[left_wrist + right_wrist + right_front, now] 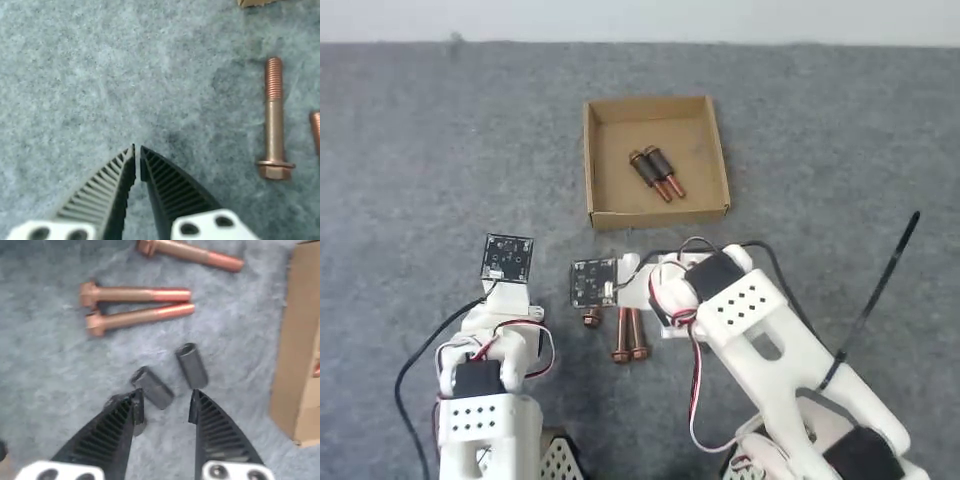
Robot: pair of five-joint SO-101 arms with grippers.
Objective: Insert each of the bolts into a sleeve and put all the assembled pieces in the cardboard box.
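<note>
High view: the cardboard box (592,160) sits on a grey felt mat (420,150), with two assembled pieces (656,173) lying side by side inside it. Just short of the box, the right arm's wrist camera (592,282) hides part of the loose hardware. In the right wrist view the right gripper (166,395) is partly open just behind two black sleeves (152,388). Three bare bolts (135,294) lie beyond them. The left gripper (137,150), fingers closed on nothing, hangs over bare mat near one bolt (273,120). A pale wall (640,20) borders the mat's far edge.
</note>
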